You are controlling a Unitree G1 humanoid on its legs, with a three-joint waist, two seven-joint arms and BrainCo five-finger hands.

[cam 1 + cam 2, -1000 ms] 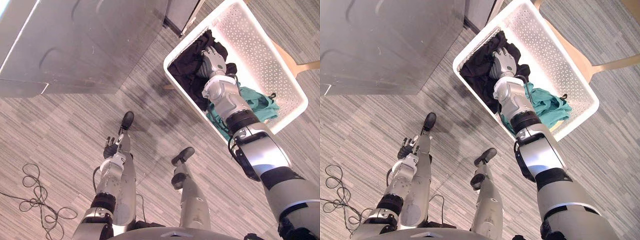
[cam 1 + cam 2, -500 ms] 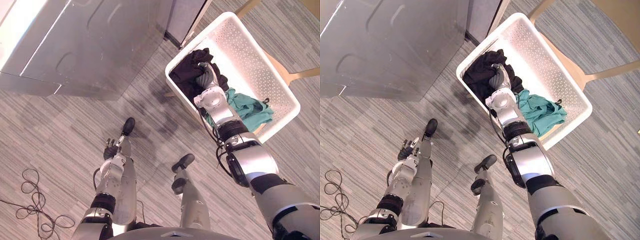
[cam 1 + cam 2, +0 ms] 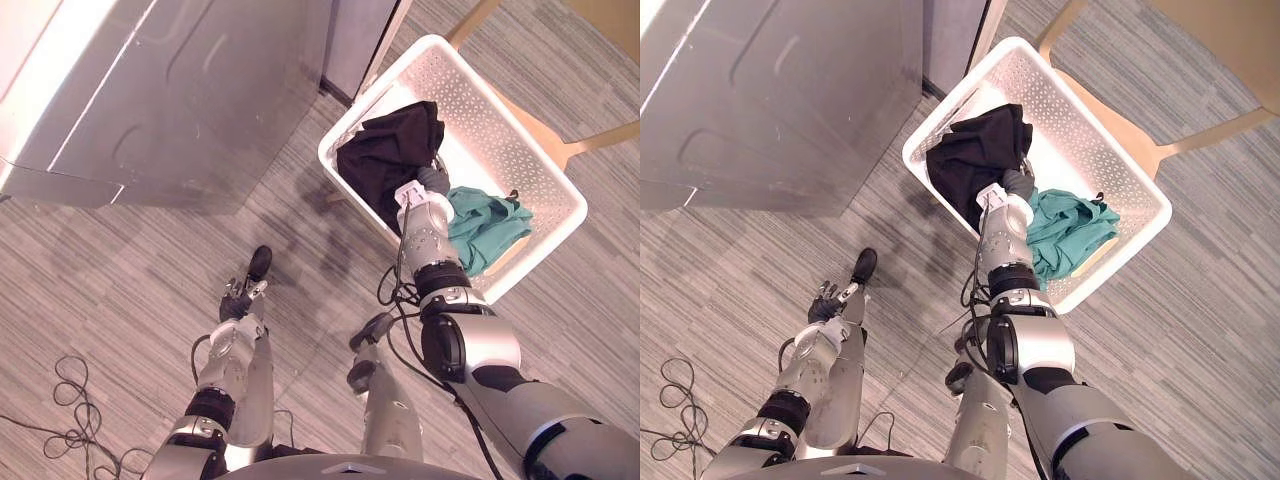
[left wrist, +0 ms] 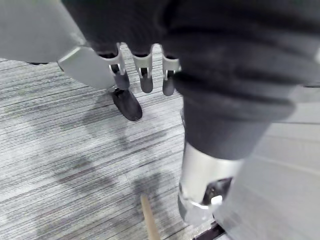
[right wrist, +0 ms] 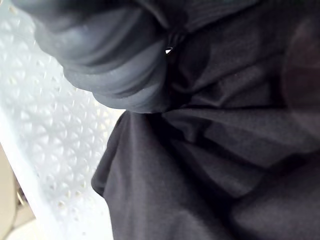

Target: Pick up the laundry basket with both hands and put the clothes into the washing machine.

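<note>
Fingers (image 4: 146,80) of the left hand (image 3: 237,301) hang loose and pretty much straight, low over the floor (image 3: 110,270), holding nothing. The right hand (image 3: 431,183) is tucked into the black cloth (image 3: 388,152) in the basket (image 3: 492,108), so can't tell what grip it's got. The cloth's bunched up at the end nearest the washer (image 3: 180,90), with a teal garment (image 3: 487,222) just beside it. The basket sits on a wooden chair (image 3: 552,147). The floor is striped grey carpet.

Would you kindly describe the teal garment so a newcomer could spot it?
Look in the white perforated laundry basket beside the grey machine. The teal garment lies crumpled at its right end, next to a black garment; it is the only coloured cloth.
</note>
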